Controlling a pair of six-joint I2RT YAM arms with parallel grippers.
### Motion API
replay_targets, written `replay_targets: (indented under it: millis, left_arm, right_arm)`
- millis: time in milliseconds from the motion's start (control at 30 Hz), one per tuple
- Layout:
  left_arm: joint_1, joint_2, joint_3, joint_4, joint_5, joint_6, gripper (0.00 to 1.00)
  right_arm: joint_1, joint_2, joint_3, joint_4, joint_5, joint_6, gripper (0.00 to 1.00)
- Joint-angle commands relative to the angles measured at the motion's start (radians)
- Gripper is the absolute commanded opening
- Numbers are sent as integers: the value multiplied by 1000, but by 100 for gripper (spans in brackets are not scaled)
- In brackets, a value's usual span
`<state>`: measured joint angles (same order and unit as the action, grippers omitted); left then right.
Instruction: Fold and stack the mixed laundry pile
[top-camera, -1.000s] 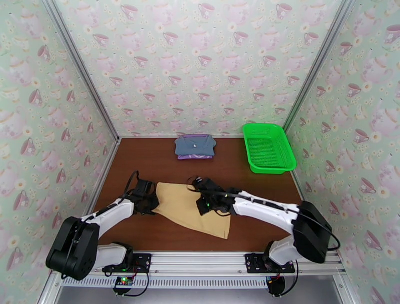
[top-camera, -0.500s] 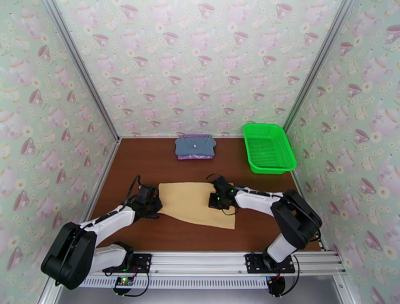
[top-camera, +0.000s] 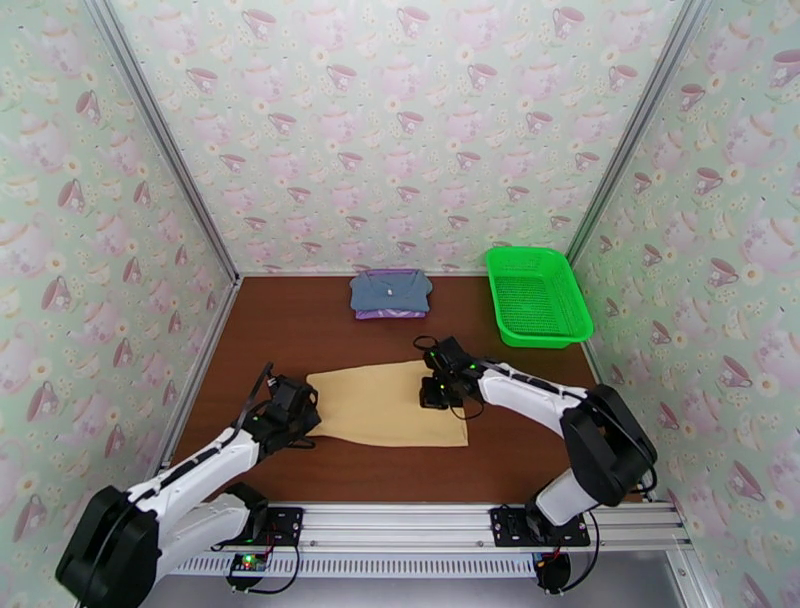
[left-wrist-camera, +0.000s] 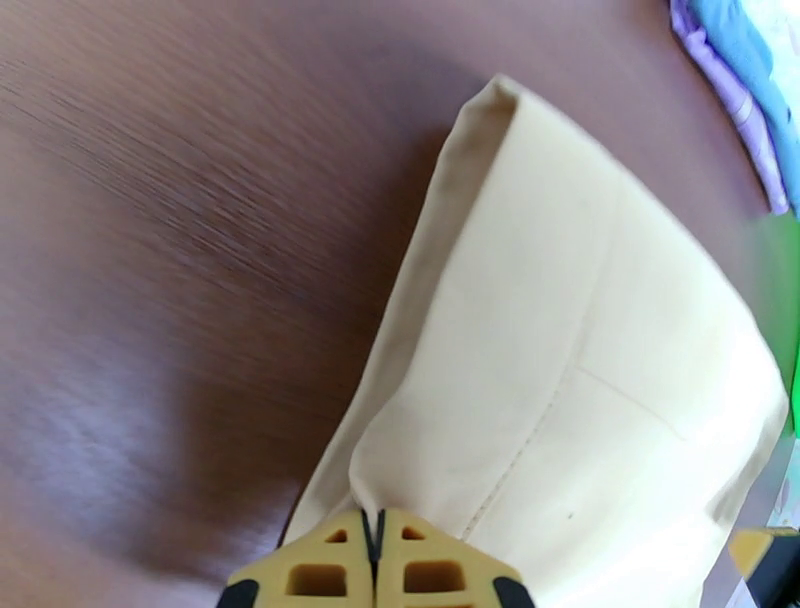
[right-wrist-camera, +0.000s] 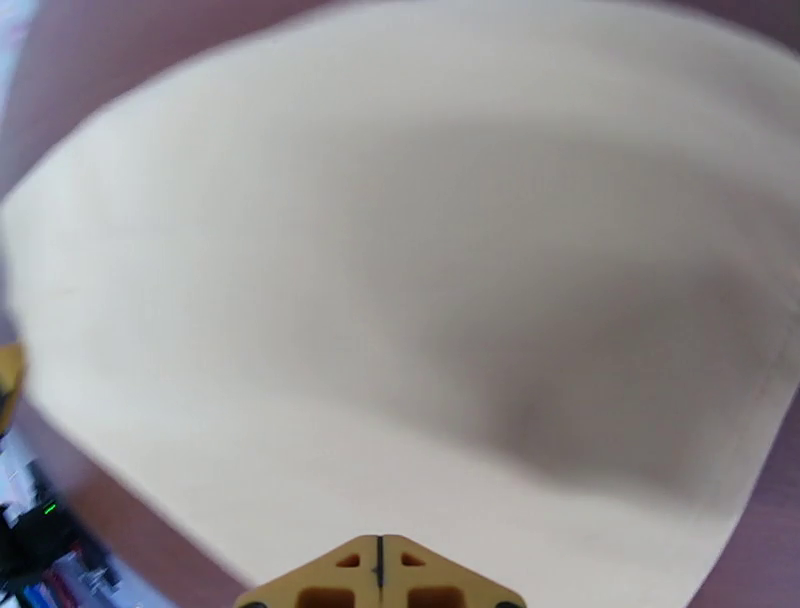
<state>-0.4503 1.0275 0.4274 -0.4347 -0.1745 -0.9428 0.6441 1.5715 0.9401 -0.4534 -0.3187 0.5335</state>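
The left gripper (left-wrist-camera: 372, 545) was clamped tight on the left end of one tan-yellow cloth garment (top-camera: 385, 405). The right gripper (right-wrist-camera: 380, 565) was likewise closed, its tips meeting on the cloth at the right end. Between them the garment lay flat on the brown wooden desk (top-camera: 300, 330), its long axis running left to right, nearer than and left of the single bright green plastic mesh basket (top-camera: 535, 295). Directly left of that basket, one folded slate blue-grey garment (top-camera: 390, 291) sat on one lilac purple garment (top-camera: 388, 314).

The spread garment (top-camera: 385, 405) lies before the folded stack (top-camera: 390, 293), basket (top-camera: 535, 295) to its right.
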Motion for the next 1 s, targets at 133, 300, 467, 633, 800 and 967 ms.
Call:
replay_targets:
  millis: [133,300,467,633,800,967]
  left_arm:
    - [7,30,17,-24,-16,3,0]
    - [7,54,18,-19,-12,3,5]
    - [5,22,61,-93,-18,16,61]
    - [11,38,139,-200,-12,62,87]
    - [55,197,213,-214,30,147,87]
    - [84,358,310,-180,76,269,86]
  right_arm:
    - [65,175,66,261,-222,123,0]
    - [71,296,77,308,-207,168,0]
    - [72,325,61,278,-150,165,0]
    - [71,328,58,252,-139,158,0]
    - [72,332,60,247,-150,148,0]
    - [72,331,51,257,-154,151,0]
